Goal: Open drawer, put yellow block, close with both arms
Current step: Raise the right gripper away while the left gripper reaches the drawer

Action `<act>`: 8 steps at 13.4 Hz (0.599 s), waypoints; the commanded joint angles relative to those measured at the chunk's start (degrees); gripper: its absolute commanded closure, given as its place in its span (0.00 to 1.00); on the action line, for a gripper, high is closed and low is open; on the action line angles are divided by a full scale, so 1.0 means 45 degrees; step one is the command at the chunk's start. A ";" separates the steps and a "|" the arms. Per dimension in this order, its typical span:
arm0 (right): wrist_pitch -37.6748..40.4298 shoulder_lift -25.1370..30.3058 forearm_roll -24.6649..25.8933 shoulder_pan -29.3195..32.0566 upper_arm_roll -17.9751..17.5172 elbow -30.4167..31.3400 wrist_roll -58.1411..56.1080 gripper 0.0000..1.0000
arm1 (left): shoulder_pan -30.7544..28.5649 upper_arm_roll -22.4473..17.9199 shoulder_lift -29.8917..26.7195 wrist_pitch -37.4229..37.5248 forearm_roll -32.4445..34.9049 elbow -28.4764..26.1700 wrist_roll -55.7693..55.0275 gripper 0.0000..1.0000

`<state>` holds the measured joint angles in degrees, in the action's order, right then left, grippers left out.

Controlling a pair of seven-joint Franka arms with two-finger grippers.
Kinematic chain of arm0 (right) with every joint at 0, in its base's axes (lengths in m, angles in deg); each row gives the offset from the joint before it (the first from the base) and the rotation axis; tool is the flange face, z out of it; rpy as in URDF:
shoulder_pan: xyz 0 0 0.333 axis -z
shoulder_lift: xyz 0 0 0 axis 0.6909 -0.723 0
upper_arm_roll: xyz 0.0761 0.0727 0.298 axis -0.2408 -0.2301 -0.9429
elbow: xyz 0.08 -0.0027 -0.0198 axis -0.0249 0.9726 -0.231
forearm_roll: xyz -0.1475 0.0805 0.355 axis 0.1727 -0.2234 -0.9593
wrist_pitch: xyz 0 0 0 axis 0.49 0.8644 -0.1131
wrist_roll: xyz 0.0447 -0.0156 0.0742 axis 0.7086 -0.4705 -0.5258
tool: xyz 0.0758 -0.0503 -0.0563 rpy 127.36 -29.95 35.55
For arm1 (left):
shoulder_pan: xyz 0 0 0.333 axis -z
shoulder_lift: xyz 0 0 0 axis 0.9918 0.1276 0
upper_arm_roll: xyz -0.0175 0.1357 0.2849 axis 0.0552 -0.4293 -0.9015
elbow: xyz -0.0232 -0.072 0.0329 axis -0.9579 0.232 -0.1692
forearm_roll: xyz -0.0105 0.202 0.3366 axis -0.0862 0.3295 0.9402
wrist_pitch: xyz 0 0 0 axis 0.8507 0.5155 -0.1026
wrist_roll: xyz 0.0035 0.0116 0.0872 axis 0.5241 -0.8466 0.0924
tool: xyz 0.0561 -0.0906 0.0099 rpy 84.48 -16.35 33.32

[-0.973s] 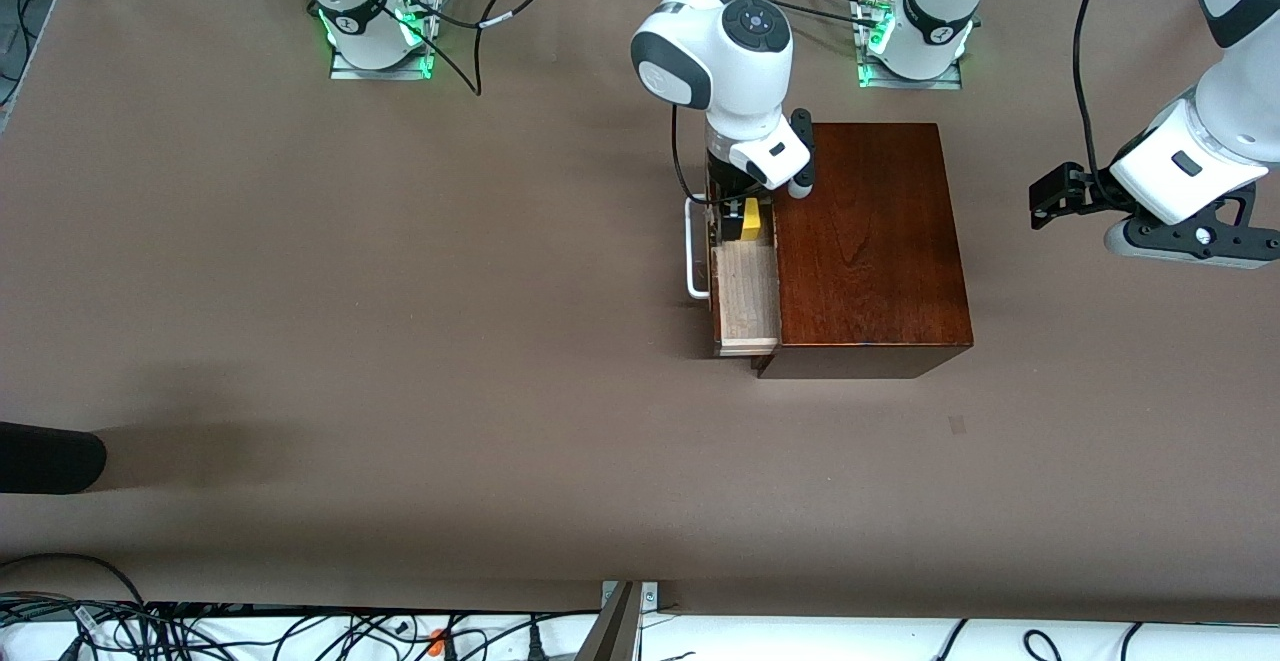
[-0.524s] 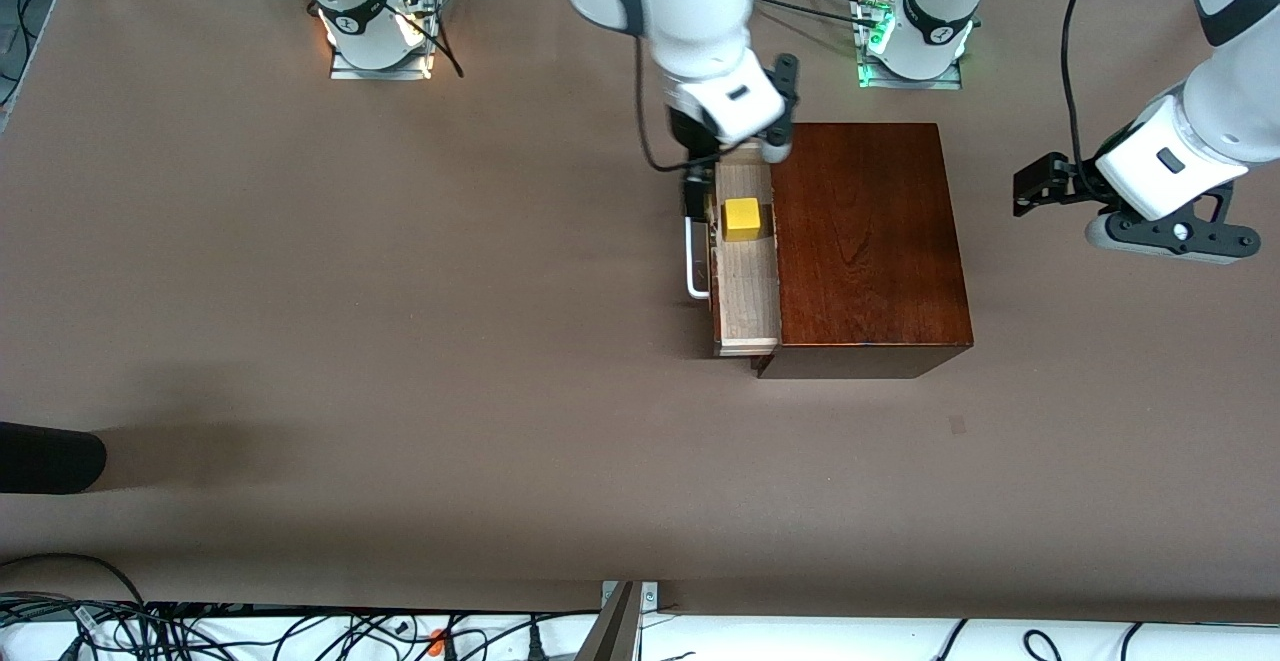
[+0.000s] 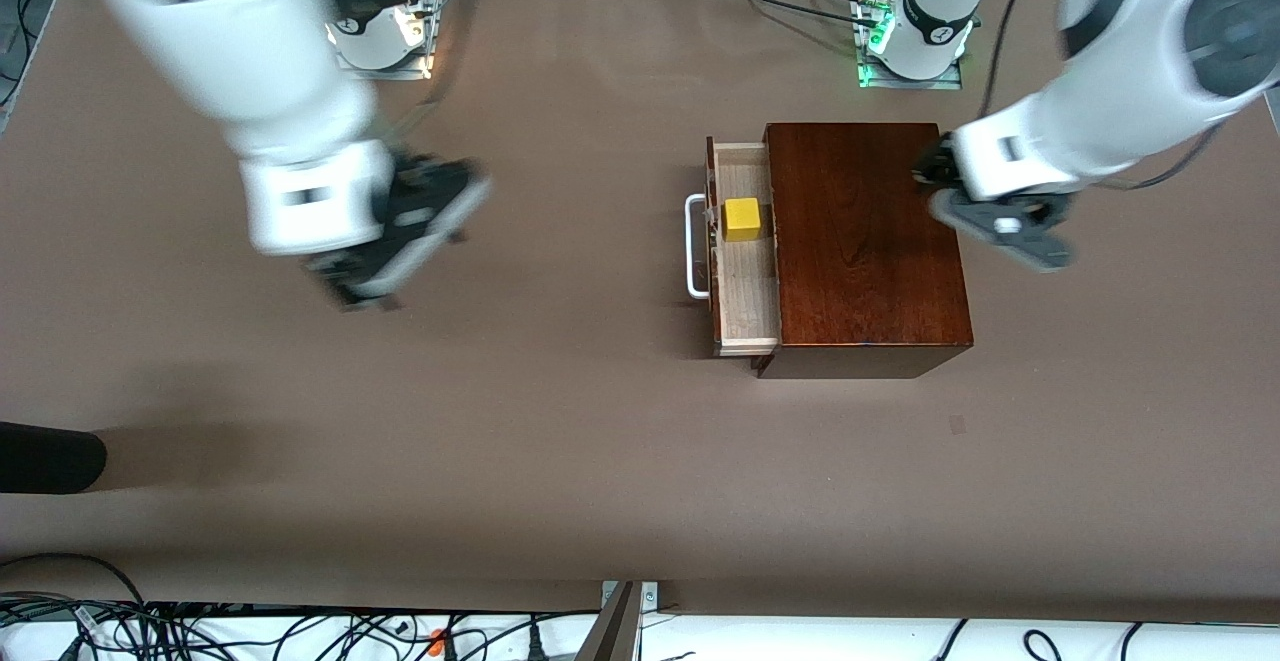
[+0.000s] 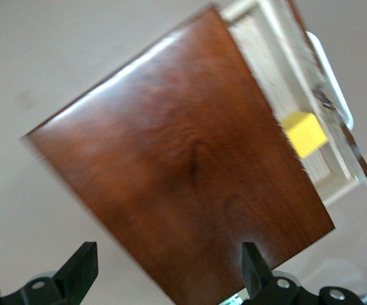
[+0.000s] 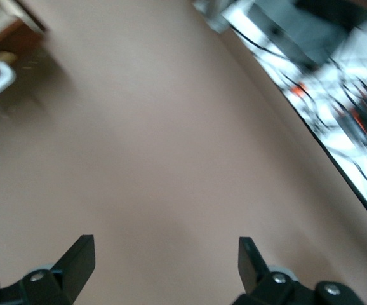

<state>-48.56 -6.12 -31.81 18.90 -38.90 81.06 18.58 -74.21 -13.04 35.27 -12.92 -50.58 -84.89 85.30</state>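
Yellow block [image 3: 742, 218] sits in the open drawer [image 3: 745, 281], right of centre in the front view, nearer the drawer's upper end. Pale tray is pulled out from the dark wooden box [image 3: 865, 241], with the white handle [image 3: 694, 246] on its outer face. Left gripper [image 3: 995, 226] hangs over the box's upper right edge, fingers [image 4: 82, 270] spread wide, holding nothing; the left wrist view shows the box top and the block [image 4: 305, 133] below it. Right gripper [image 3: 385, 241] is blurred over bare table [image 3: 500, 421] in the upper left of the front view, fingers [image 5: 79, 257] spread, empty.
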 commanded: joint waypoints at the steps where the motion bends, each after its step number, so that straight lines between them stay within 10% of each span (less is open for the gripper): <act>1: 0.0626 0.0507 -0.1125 0.1305 0.0427 0.0439 0.0209 0.00 | 0.0016 0.1082 0.1002 -0.0761 -0.0718 0.0245 0.1331 0.00; 8: 0.0885 0.3490 -0.1601 0.1858 0.1875 0.4278 0.2745 0.00 | 0.0598 0.4114 0.3717 -0.5623 -0.0507 0.0344 0.6128 0.00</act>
<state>-43.18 1.67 -38.73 27.90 -30.14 90.17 26.48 -73.05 4.27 48.88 -34.53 -53.01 -84.88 105.34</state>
